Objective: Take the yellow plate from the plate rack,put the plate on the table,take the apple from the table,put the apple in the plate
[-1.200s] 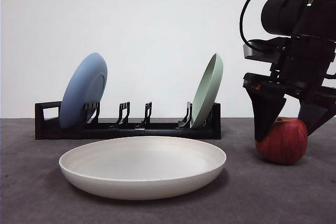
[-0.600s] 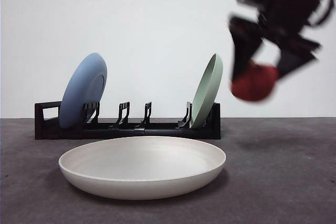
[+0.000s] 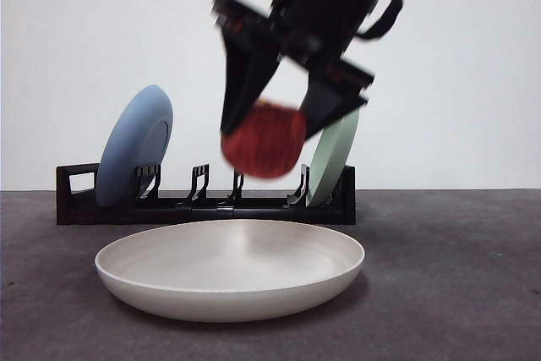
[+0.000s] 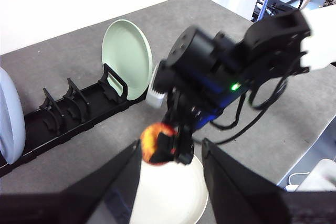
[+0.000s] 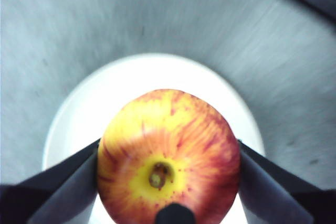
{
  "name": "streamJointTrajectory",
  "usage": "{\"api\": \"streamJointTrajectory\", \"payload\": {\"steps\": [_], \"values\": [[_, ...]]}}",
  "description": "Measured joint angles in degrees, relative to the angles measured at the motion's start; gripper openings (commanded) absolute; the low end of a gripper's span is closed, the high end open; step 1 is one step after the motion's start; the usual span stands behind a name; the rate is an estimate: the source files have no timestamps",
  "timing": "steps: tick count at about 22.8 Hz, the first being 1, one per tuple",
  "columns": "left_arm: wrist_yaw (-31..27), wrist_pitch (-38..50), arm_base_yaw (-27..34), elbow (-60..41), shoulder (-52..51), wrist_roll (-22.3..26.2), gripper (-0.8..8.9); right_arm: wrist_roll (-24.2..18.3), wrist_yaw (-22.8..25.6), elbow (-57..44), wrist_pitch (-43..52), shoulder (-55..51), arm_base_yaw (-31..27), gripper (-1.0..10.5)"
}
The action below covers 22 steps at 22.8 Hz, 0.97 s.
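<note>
The cream yellow plate (image 3: pixel 230 268) lies flat on the dark grey table (image 3: pixel 456 293), in front of the black plate rack (image 3: pixel 207 200). My right gripper (image 3: pixel 275 137) is shut on the red apple (image 3: pixel 264 139) and holds it in the air above the plate. In the right wrist view the apple (image 5: pixel 168 156) sits between the jaws with the plate (image 5: pixel 73 119) below it. The left wrist view shows the apple (image 4: pixel 156 142), the plate (image 4: pixel 173 198) and the rack (image 4: pixel 68 114) from above. My left gripper (image 4: pixel 170 182) is open and empty, high above the plate.
A blue plate (image 3: pixel 135 145) stands in the rack's left end and a pale green plate (image 3: pixel 334 154) in its right end. A white wall with sockets rises behind the table. The table's edge shows in the left wrist view.
My right gripper lifted the apple off the table at the right and carried it left; it now hangs over the cream plate.
</note>
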Motion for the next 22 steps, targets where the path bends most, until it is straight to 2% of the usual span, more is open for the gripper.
{"api": "streamJointTrajectory", "payload": {"steps": [3,5,22], "values": [[0.0,-1.0,0.0,0.0,0.0,0.0,1.59,0.3,0.7,0.0,0.0,3.7,1.2,-0.1],[0.0,-1.5,0.0,0.0,0.0,0.0,-0.04,0.5,1.0,0.0,0.0,6.0,1.9,-0.1],[0.0,-2.1,0.0,0.0,0.0,0.7,-0.08,0.9,4.2,0.0,-1.9,8.8,4.3,-0.1]]}}
